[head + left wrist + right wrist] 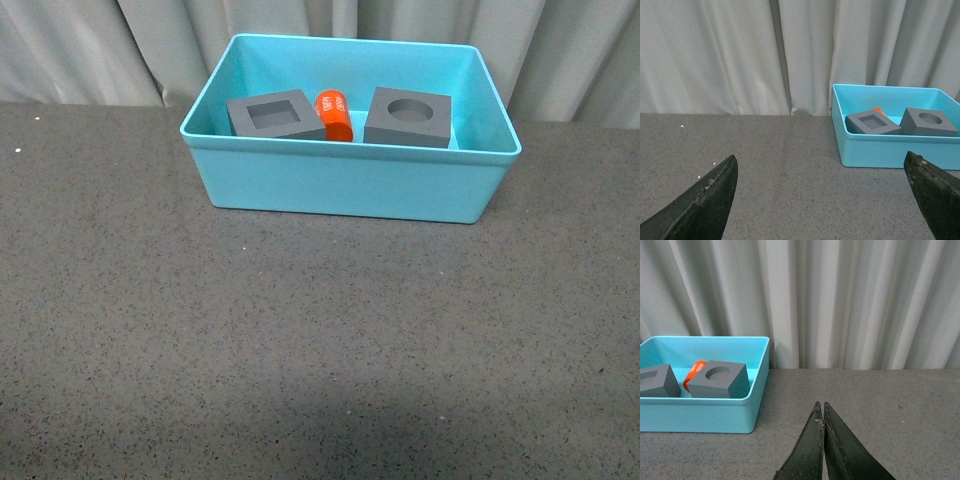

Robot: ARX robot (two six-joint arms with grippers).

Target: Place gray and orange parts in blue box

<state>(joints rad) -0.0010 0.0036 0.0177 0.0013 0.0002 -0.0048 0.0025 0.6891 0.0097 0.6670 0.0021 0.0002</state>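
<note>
Blue box (350, 185): turquoise plastic bin with a flared rim and sloping walls, sitting toward the far edge of the dark speckled table (300, 350), in front of a pale pleated curtain (80, 50).

Contents, all lying inside the bin:
- gray cube with square recess (275, 114), sitting toward the left side, recess facing up;
- orange cylinder (333, 115), lying between the two cubes, white markings showing on its side;
- gray cube with round recess (408, 117), sitting toward the right side, recess facing up.

View notes: the front view is showing all three parts together and neither arm. The left wrist view is showing only a sliver of the cylinder behind the square-recess cube. The right wrist view is showing the cylinder just beside the round-recess cube, with the other cube cut by the picture's edge.

Left gripper (822, 200): hovering over bare table, well apart from the bin, its two dark fingers (710, 200) spreading wide, holding nothing.

Right gripper (823, 412): hovering over bare table beside the bin, its fingertips pressing together, clasping nothing.
</note>
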